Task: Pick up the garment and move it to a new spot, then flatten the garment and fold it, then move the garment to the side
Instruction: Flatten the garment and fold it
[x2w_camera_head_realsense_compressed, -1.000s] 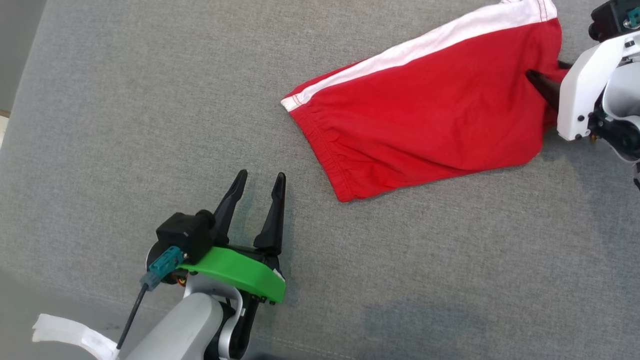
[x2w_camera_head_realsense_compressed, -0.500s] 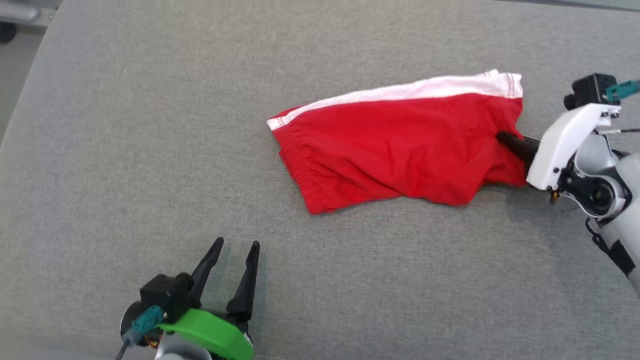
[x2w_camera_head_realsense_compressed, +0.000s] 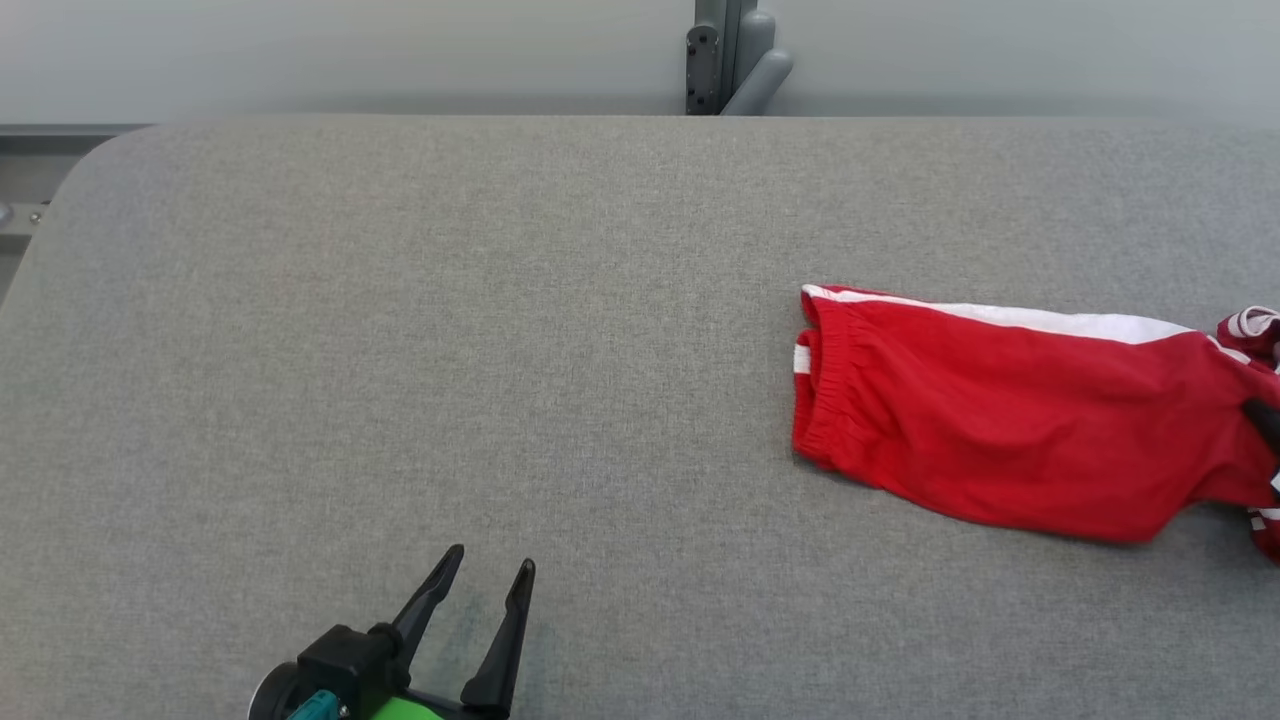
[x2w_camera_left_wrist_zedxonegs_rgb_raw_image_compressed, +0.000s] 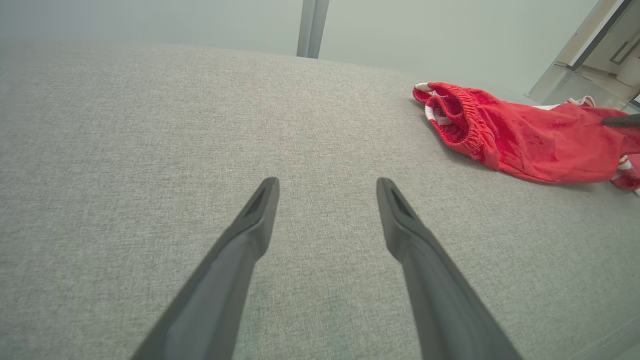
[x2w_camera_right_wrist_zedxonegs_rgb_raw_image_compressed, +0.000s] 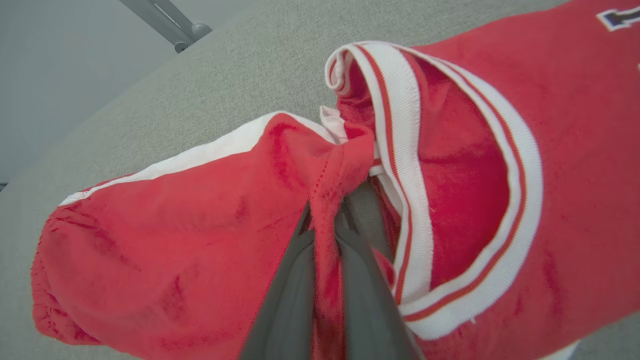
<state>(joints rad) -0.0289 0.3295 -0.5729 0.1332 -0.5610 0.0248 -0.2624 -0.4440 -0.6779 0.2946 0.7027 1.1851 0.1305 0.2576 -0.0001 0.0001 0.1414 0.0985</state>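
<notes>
garment (x2w_camera_head_realsense_compressed: 1010, 420): red knit, white trim, lying at right edge of desk (x2w_camera_head_realsense_compressed: 400, 350). soft, light, limp; likely to sag and bunch. right gripper (x2w_camera_right_wrist_zedxonegs_rgb_raw_image_compressed: 325, 220) clenched on seam fold, a sound hold. left gripper (x2w_camera_head_realsense_compressed: 493, 557) released, over desk's near edge.

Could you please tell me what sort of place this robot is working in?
Probably an indoor lab or test room: a wide table covered in grey fabric with a red garment on it, a bare pale wall behind, and a grey metal post.
</notes>
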